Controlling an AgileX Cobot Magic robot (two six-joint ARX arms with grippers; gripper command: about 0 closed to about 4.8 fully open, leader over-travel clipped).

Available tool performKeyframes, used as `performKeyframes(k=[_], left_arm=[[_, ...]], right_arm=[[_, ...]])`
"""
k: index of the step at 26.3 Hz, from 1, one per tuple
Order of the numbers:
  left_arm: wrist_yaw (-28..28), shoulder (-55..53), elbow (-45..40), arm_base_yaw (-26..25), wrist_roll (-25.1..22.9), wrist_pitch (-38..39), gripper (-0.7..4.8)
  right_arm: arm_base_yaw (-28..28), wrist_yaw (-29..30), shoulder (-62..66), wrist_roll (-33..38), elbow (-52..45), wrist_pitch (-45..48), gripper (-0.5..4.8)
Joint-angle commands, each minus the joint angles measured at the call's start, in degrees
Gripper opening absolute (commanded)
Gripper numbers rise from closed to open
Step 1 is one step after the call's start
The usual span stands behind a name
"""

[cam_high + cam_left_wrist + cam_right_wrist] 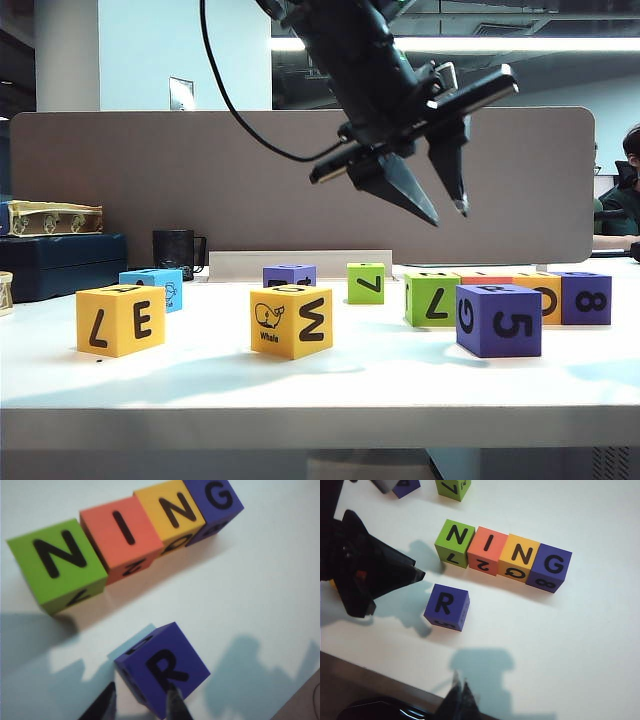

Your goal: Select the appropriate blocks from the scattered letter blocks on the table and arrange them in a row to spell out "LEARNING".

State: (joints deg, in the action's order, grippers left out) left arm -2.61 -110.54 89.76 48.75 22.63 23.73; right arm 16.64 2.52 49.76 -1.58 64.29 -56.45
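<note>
Four letter blocks form a row reading N I N G: green (455, 542), red-orange (487, 550), orange (519, 557) and purple (550, 567). In the exterior view this row (540, 297) stands at the right. A purple block with R on top (446, 606) sits alone just in front of the row's green end (498, 320). My left gripper (448, 213) hangs open high above that block, holding nothing; the R block (162, 665) lies below its tips (142, 692). My right gripper (462, 692) is shut and empty over the table's edge.
Loose blocks stand on the white table (320, 385): yellow E/7 (120, 320), blue (152, 285), yellow whale W (292, 320), small purple (289, 274) and green 7 (366, 282). A grey-brown divider (250, 180), a black mug (175, 250) and a dark case (60, 262) are behind.
</note>
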Motion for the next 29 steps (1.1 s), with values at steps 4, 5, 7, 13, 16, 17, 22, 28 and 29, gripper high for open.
performKeyframes(k=[4, 5, 7, 13, 16, 17, 22, 28, 29], left_arm=[[2.08, -0.72, 0.04, 2.08, 10.38, -3.76, 1.44], [2.95, -0.9, 0.07, 2.19, 11.8, -4.37, 1.7], [5.73, -1.38, 0.07, 3.08, 15.56, -5.73, 3.08], [8.07, -3.56, 0.04, 5.62, 19.87, -5.73, 3.83], [10.64, -5.95, 0.07, 7.34, 19.85, -5.11, 3.82], [10.93, -6.56, 0.07, 7.61, 19.85, -4.61, 3.82], [11.87, -8.61, 0.07, 7.91, 19.82, -1.92, 3.83], [13.09, -8.72, 0.22, 7.87, 19.82, -1.14, 3.83], [13.11, -8.72, 0.22, 7.87, 19.82, -1.07, 3.82]], right_arm=[[0.0, -5.66, -0.07, -0.15, 0.24, -0.92, -0.01], [0.0, -6.54, -0.09, -0.15, 0.24, -0.94, -0.01], [0.0, -7.8, -0.09, -0.15, 0.24, -0.94, -0.01], [0.02, -7.8, -0.09, -0.15, 0.24, -0.96, -0.01], [0.02, -7.78, -0.09, -0.15, 0.24, -0.98, -0.01], [0.02, -7.8, -0.09, -0.15, 0.24, -0.98, -0.01], [0.02, -7.78, -0.09, -0.15, 0.22, -2.08, -0.01], [0.02, -7.78, -0.09, -0.15, 0.22, -2.58, -0.01], [0.02, -7.78, -0.09, -0.15, 0.24, -2.58, -0.01]])
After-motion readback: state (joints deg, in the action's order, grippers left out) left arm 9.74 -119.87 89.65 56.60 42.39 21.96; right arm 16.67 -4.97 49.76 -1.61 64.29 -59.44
